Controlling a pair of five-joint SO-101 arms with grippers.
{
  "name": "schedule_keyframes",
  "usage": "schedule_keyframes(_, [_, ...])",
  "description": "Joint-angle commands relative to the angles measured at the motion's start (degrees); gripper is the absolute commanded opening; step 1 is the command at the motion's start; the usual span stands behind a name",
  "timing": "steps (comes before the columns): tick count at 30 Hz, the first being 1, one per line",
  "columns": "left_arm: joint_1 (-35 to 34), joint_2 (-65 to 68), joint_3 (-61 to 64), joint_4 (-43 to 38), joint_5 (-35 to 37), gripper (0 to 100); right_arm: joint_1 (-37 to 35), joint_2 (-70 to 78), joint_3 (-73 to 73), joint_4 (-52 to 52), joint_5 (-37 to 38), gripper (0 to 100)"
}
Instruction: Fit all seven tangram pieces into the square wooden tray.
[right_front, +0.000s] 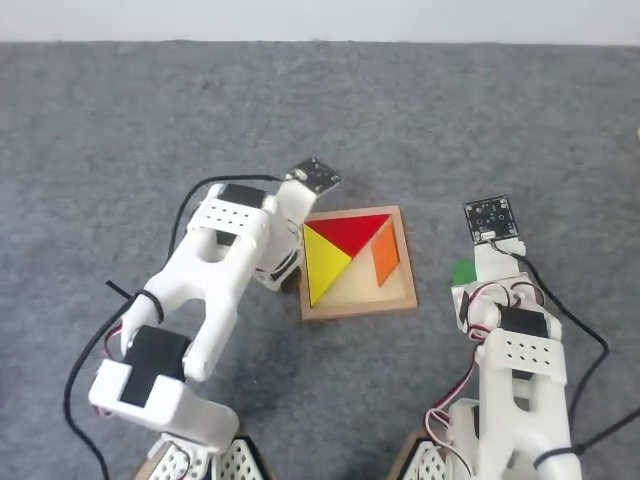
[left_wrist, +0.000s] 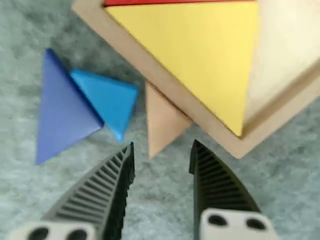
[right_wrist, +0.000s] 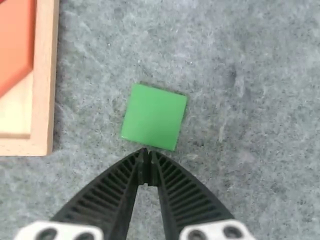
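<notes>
Holding the left gripper (left_wrist: 163, 144), jaws spread, just behind the tan triangle (left_wrist: 162, 120), tip pointing into the gap, side touching the tray (left_wrist: 120, 39).

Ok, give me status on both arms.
Left gripper open over tan triangle by tray. Right gripper shut beside green square. Red, yellow, orange in tray. Two blue pieces outside.

No text, label, brand, no. or sign can be read in any of the views.
</notes>
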Motion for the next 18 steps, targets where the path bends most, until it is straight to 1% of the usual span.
schedule_keyframes(1, [2.81,-1.05,0.04,-0.88,-0.35,18,-0.31,-1.63,-0.44,-1.01,0.7,0.9])
schedule_keyframes(4, [4.13,-0.44,0.22,-1.58,-0.35,18,-0.31,-1.63,-0.44,-1.01,0.7,0.9])
schedule_keyframes(7, [3.69,-0.35,1.1,-4.48,-0.35,18,-0.31,-1.63,-0.44,-1.01,0.7,0.9])
schedule_keyframes(18, [3.69,-0.26,5.14,-8.53,-0.88,18,-0.31,-1.63,-0.44,-1.01,0.7,0.9])
